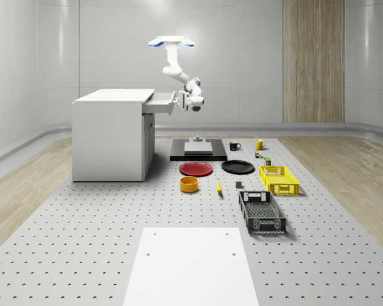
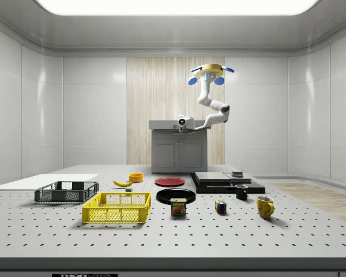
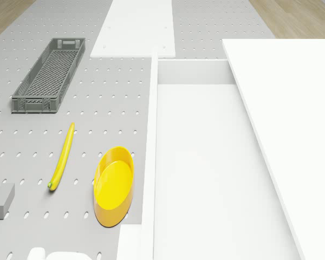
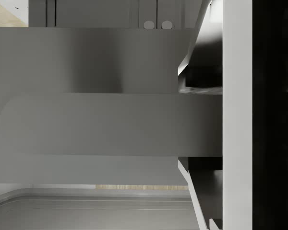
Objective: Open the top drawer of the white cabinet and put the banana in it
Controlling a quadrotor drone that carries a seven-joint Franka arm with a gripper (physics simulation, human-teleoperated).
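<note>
The robot arm (image 1: 171, 43) hovers beside the cabinet (image 1: 108, 134), its fingers (image 1: 182, 97) pinching the handle (image 4: 91, 123) to draw the drawer (image 1: 159, 103) out, while the banana (image 1: 218, 186) lies mid-desk.

We are in a simulated robotics lab. A grey perforated table top (image 1: 83, 242), like an optical bench, fills the lower half of the whole-scene view, ringed by wood flooring (image 1: 345, 172). Smooth white wall panels (image 1: 242, 57) and one wood-grain panel (image 1: 313, 60) close the top of the frame, and a ceiling light panel (image 2: 173, 6) glows along the side view's top edge.
</note>
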